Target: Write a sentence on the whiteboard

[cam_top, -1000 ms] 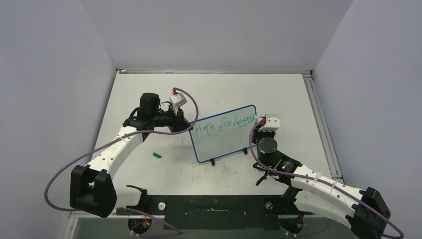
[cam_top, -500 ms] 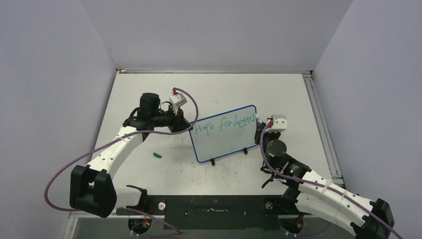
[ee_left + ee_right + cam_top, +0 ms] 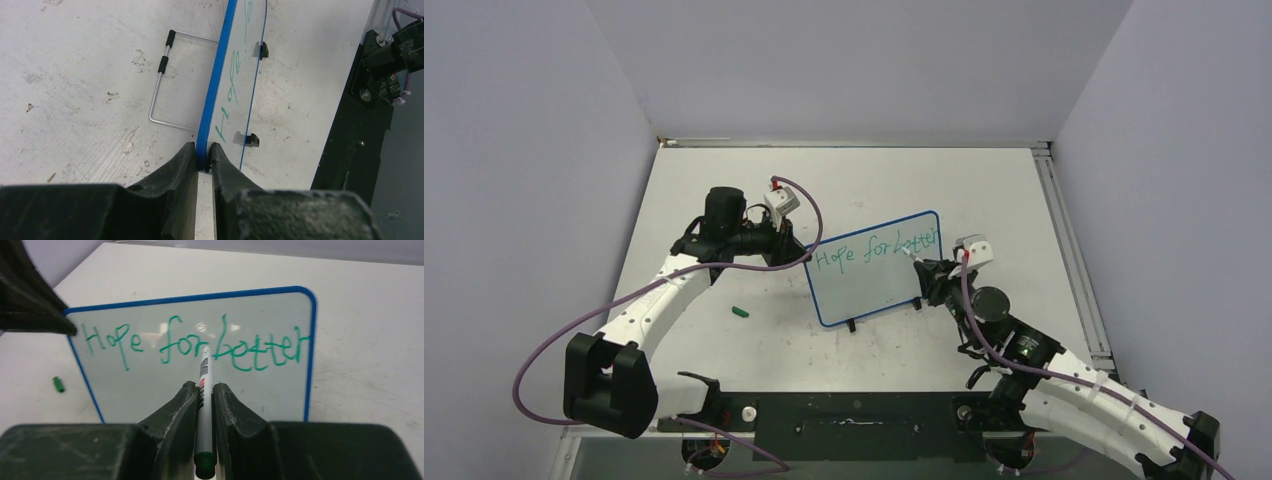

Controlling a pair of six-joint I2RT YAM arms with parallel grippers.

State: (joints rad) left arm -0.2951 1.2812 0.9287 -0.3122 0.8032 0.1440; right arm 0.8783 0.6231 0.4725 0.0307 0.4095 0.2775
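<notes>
The right end effector [image 3: 202,388], closed on the marker [image 3: 205,367], is pulling back from the end of "better" toward the middle of the whiteboard [image 3: 150,390], standing on the desk [image 3: 724,190]; the sentence [image 3: 195,345] is likely awaiting its second line, while the left end effector [image 3: 202,150] is pinching the blue frame
</notes>
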